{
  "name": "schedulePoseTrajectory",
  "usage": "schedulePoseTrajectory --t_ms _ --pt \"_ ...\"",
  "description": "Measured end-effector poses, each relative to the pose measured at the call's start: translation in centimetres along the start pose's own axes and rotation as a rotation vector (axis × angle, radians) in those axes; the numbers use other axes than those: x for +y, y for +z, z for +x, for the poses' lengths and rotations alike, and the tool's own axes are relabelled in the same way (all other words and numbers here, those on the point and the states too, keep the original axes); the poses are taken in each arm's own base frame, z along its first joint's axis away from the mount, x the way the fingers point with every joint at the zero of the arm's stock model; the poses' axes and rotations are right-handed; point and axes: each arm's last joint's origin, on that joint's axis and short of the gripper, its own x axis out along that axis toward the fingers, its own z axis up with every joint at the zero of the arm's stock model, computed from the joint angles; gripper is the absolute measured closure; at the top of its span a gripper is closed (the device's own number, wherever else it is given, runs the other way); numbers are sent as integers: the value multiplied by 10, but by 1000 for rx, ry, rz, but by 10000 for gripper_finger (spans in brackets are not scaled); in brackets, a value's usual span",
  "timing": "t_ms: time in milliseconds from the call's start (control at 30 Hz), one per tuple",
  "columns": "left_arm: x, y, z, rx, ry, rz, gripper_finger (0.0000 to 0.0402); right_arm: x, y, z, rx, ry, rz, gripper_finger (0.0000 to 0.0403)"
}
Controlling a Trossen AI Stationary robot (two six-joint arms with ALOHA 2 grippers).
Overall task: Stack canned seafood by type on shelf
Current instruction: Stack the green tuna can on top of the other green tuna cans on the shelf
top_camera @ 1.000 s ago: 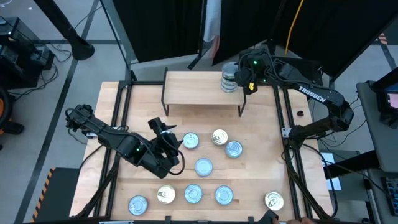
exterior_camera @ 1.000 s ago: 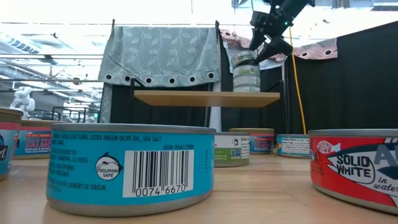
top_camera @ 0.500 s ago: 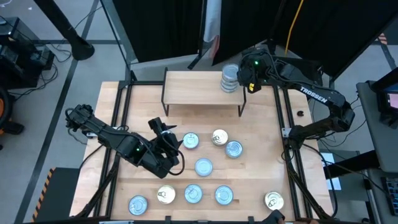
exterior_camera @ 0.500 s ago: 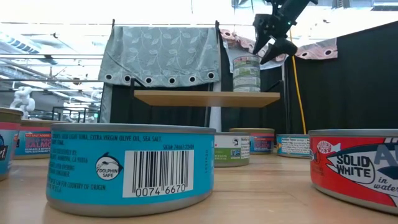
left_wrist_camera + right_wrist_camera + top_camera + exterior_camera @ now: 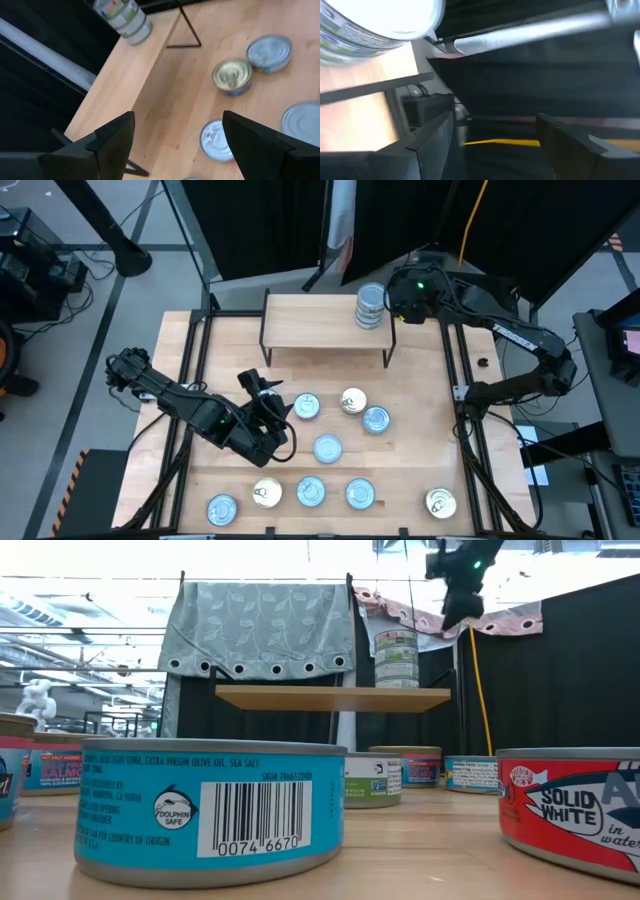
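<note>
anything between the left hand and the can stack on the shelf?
High view: bare tabletop, then the bare shelf top, lie between the left hand and the can stack. The loose cans sit off to the side.

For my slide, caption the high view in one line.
Right tool open beside a stack of tins on the shelf; left tool waits over loose tins.
</note>
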Motion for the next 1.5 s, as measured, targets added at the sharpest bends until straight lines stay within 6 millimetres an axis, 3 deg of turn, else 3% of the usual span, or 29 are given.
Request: schedulePoseTrajectory --t_ms 133,267,367,467,567,767,867,1000,1233,1500 --pt "-8 -15 9 52 -14 23 103 2 -20 -38 -51 109 219 162" --pt "-15 -26 16 124 -71 -20 113 2 -39 -80 -289 479 460 214" --pt "-21 -31 12 153 -121 -42 144 7 -54 -107 -458 778 563 258" --pt "-29 -33 4 160 -201 -47 197 24 -68 -121 -550 998 572 295" --pt "-36 -34 -5 157 -262 -60 264 54 -85 -119 -559 1107 542 322" --pt "-49 -39 -22 183 -387 -114 389 122 -104 -91 -636 1201 610 353" --pt "-61 -36 -27 138 -475 -127 391 150 -105 -78 -713 1223 620 361" --pt "-83 -38 -20 44 -590 -135 393 174 -102 -67 -806 1239 631 368" --pt "-112 -52 16 -12 -613 -222 398 191 -95 -62 -901 1253 634 369" --pt "-134 -74 71 92 -525 -219 398 208 -82 -70 -894 1346 597 369"
